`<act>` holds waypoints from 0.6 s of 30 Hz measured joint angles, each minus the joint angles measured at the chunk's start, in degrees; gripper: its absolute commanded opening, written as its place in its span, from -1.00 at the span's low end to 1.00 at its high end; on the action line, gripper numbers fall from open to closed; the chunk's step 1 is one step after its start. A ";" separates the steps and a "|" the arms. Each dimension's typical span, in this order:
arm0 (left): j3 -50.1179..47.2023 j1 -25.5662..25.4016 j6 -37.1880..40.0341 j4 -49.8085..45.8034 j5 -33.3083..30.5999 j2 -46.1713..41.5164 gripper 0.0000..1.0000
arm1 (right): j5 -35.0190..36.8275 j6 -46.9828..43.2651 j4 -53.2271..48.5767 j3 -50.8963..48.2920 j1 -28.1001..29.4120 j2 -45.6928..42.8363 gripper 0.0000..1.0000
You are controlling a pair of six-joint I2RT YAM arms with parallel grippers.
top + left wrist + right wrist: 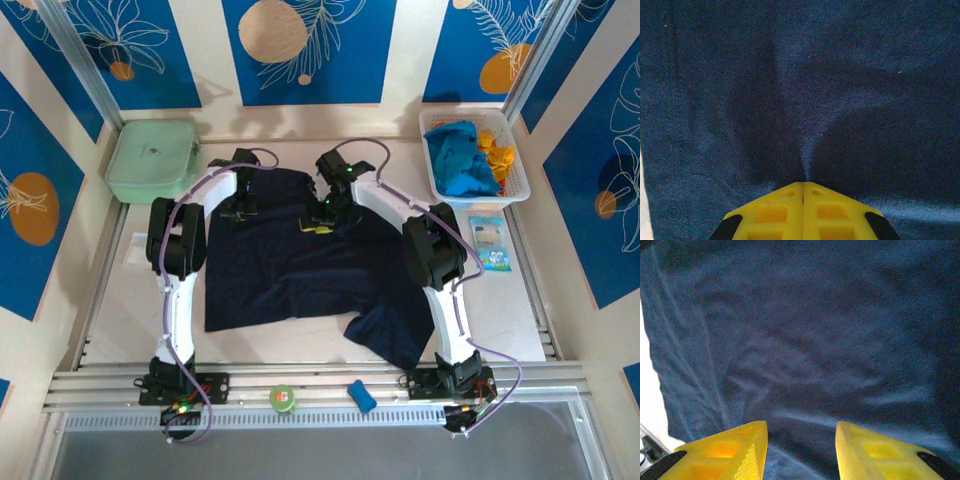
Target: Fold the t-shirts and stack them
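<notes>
The left claw (804, 185) is pinched shut on the navy shirt (290, 265), a ridge of cloth rising just ahead of its tips (probably to lift that edge for a fold). The right claw (801, 429) hangs part open, the shirt spread below it, nothing gripped.

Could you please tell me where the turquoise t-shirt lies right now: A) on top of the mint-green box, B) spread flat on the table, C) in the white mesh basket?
C: the turquoise t-shirt lies bunched in the white mesh basket, beside the orange-yellow t-shirt.
</notes>
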 measured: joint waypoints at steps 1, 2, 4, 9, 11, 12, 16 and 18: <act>-0.02 0.00 0.00 0.07 0.00 0.00 -1.00 | 0.07 0.48 0.04 -0.74 0.44 -0.22 -0.15; -0.02 0.00 0.00 0.09 0.00 0.00 -1.00 | 0.15 0.70 0.02 -1.22 0.48 -0.37 -0.14; -0.02 0.00 0.00 0.09 0.00 0.00 -1.00 | 1.31 1.01 -0.09 -1.97 -0.28 -0.70 -0.12; -0.15 0.00 0.00 0.13 0.02 -0.11 -1.00 | 3.78 0.90 -1.33 -1.79 -5.40 -3.91 -0.10; -0.22 0.00 0.00 0.17 0.02 -0.20 -1.00 | 4.31 0.26 -2.25 0.09 -7.76 -4.68 -0.10; -0.31 0.00 0.00 0.20 0.04 -0.24 -1.00 | 4.61 -0.28 -2.69 1.60 -8.83 -4.70 -0.08; -0.42 0.00 0.00 0.24 0.04 -0.31 -1.00 | 6.84 -3.32 -4.66 9.27 -12.37 -2.99 0.03; -0.42 0.00 0.00 0.26 0.04 -0.31 -1.00 | 8.13 -5.35 -5.64 13.99 -12.59 -0.42 0.09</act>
